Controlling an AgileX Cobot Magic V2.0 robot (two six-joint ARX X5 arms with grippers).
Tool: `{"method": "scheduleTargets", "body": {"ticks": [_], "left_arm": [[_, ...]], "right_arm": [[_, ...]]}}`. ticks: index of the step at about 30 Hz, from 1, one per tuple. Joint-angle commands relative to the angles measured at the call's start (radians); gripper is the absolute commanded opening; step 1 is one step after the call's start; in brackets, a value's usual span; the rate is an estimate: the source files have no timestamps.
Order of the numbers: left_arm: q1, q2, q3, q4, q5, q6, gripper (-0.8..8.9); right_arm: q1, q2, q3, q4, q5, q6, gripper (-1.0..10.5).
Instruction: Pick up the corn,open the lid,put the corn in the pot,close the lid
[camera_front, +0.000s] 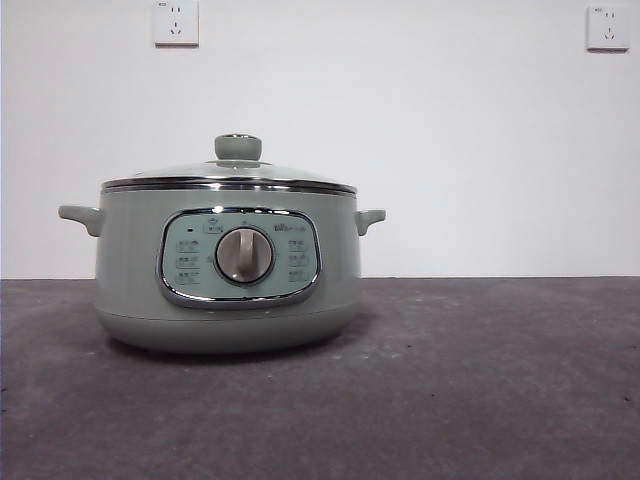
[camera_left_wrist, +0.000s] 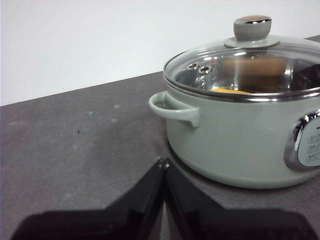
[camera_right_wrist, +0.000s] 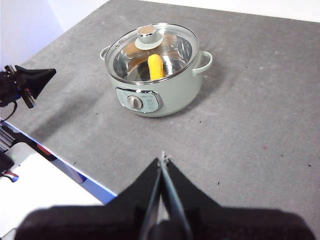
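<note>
Corn (camera_right_wrist: 156, 67) lengthwise inside lidded pot (camera_right_wrist: 172, 92)

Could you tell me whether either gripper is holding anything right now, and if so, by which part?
Nothing is held: the left gripper and right gripper both have shut, empty jaws, away from the pot.

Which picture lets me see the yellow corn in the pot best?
The right wrist view: it looks down through the round glass lid onto the whole yellow cob of corn inside the sage-green pot. The left wrist view shows only a yellow sliver. The front view hides it.
</note>
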Motion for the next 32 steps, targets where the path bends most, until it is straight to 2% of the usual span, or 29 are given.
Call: {"method": "scheduleTargets", "body": {"ticks": [1, 5, 32], "left_arm": [[0.003, -0.034, -0.032, -0.017, 0.0, -0.032, -0.01], [0.005, -0.077, -0.067, -0.068, 0.0, -0.037, -0.01], [0.005, -0.061, -0.068, -0.066, 0.001, -0.051, -0.01]], "right_arm": [[0.0, -0.002, -0.008, -0.027, 0.004, -0.006, 0.0], [0.0, -0.002, -0.008, -0.027, 0.004, -0.006, 0.0], [0.0, -0.001, -0.007, -0.027, 0.004, -0.006, 0.0]]}}
